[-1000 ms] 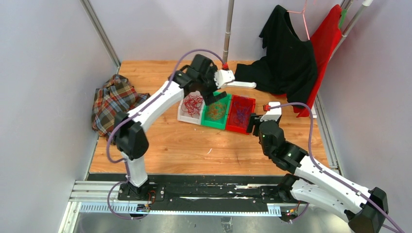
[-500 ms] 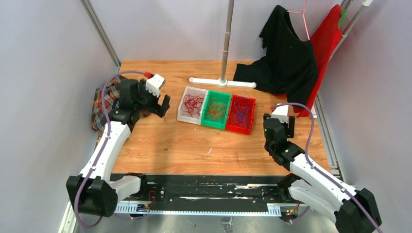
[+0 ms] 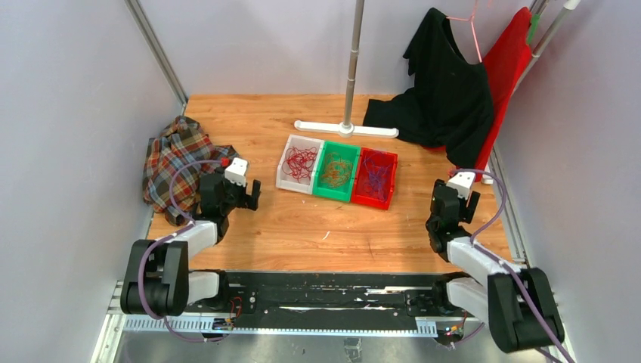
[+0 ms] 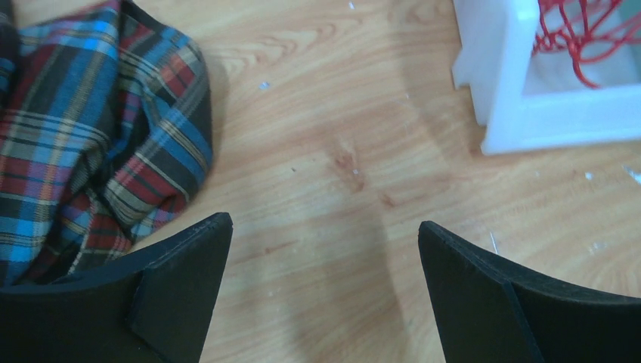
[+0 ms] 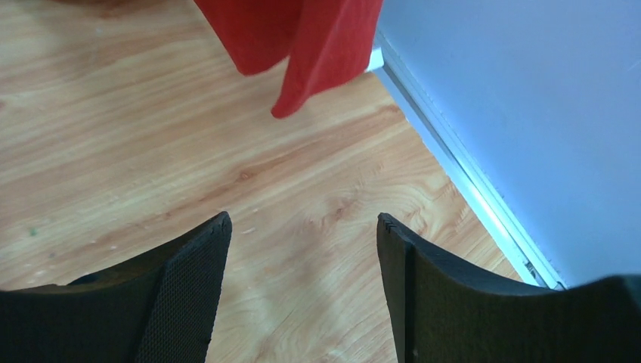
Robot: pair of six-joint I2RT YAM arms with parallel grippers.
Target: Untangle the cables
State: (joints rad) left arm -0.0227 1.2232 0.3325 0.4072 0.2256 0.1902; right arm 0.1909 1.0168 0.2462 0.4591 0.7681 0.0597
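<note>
Cables (image 3: 301, 161) lay colour-sorted in 3 bins (image 3: 332, 197), seemingly finished; left end effector (image 4: 325, 227) and right end effector (image 5: 302, 219) both released, empty.

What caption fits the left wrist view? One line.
Open left gripper over wood, between plaid cloth and white bin holding red cables.

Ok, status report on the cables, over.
Left gripper open, empty. Right gripper open, empty. Cables lie split across three bins. Nothing in the way.
</note>
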